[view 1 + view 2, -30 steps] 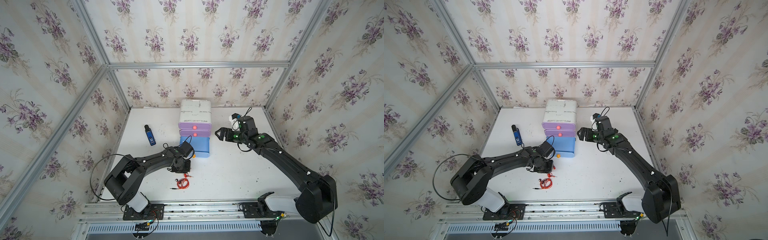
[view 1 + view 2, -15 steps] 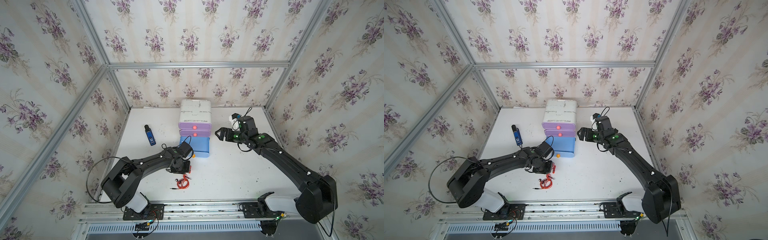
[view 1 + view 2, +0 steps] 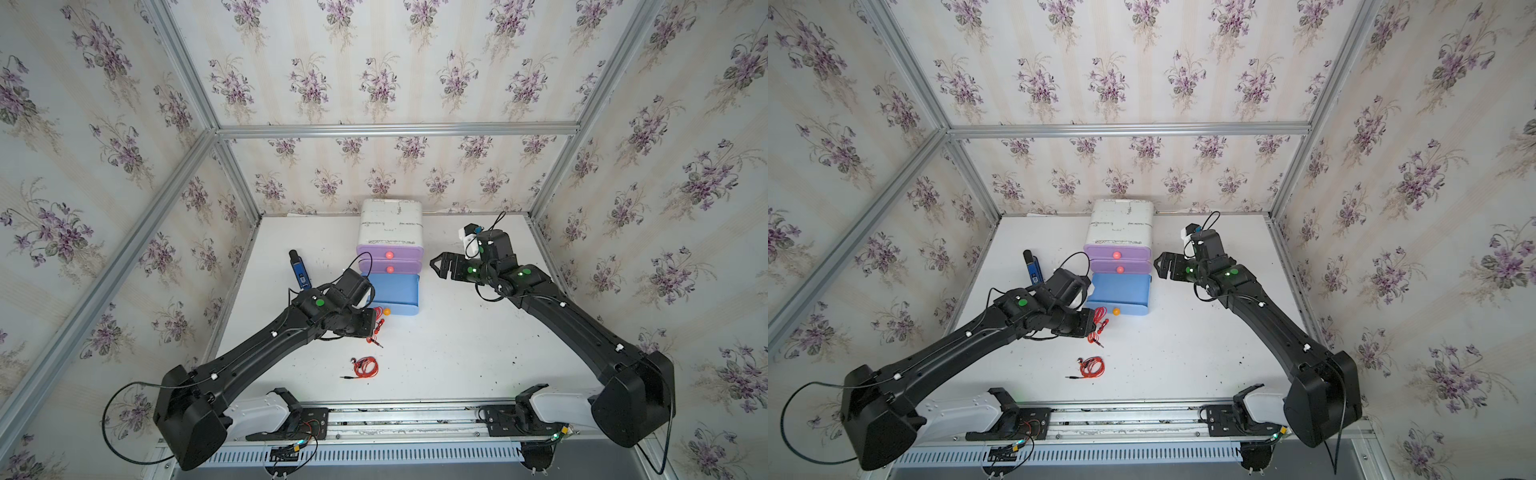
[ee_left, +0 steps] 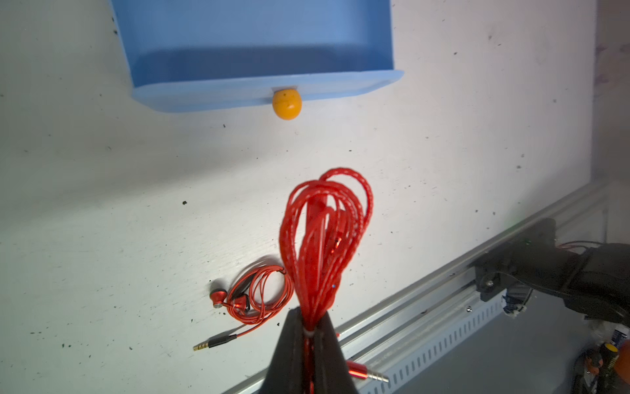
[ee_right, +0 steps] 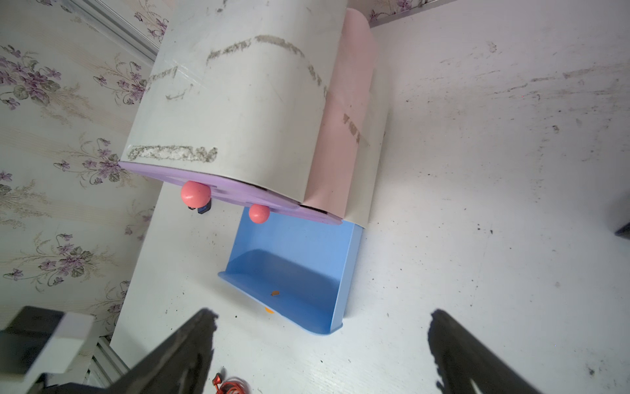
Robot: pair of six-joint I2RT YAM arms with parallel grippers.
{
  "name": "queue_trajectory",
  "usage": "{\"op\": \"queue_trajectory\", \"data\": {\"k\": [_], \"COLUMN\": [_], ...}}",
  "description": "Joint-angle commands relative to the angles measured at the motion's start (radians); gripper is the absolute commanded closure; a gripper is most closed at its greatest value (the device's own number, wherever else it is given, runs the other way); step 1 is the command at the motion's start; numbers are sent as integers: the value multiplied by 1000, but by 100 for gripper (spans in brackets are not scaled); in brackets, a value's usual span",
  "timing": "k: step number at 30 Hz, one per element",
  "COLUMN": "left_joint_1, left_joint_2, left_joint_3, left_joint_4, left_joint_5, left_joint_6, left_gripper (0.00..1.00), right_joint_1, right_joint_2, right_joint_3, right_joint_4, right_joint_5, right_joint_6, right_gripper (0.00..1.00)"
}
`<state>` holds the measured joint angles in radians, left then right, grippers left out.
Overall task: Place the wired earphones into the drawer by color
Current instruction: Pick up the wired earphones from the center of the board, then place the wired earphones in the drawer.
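- Soft, bright light fills both top views. The white tabletop (image 3: pixel 457 332) reads evenly pale, and the arms (image 3: pixel 257 357) throw only faint shadows on it.
- Wide-angle bending makes the metal frame bars (image 3: pixel 395 129) bow and splay toward the picture edges.
- In the left wrist view, the red earphones (image 4: pixel 324 238) near the lens look soft. The left end effector (image 4: pixel 308 327) is a dark blur, and the blue drawer (image 4: pixel 259 51) has a shaded inner wall.
- In the right wrist view, the right end effector (image 5: pixel 320 317) shows as dark, out-of-focus fingers (image 5: pixel 177 358). The cabinet (image 5: pixel 238 102) is fairly sharp.
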<state>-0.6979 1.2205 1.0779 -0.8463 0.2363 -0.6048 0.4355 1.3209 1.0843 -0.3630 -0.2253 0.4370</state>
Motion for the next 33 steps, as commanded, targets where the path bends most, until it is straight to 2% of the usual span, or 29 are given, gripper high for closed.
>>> {"op": "queue_trajectory", "data": {"k": [1,7,14,25,33], "left_joint_1": [14,67,150,164,168], "left_joint_2": [13,135,298,374,422], "left_joint_3": [93,217,248,151,132], "left_joint_4": [-75,-23,63,300,353], "left_joint_5": [4,-15,23,22,-62], "left_joint_6": [62,150,186,-23,-61], "left_gripper": [93,93,95,95,95], "right_joint_1": [-1,-1,-1,-1,-1], "right_joint_2": [-2,-3,-6,3,-5], "right_joint_3": [6,3,0,-8,-22], "right_joint_4": [0,-1,-11,-8,-13], "right_joint_5": [8,6,13,20,24], "right_joint_6": [-8,-3,-9,-11,-17], "right_gripper": [0,0,0,0,0]}}
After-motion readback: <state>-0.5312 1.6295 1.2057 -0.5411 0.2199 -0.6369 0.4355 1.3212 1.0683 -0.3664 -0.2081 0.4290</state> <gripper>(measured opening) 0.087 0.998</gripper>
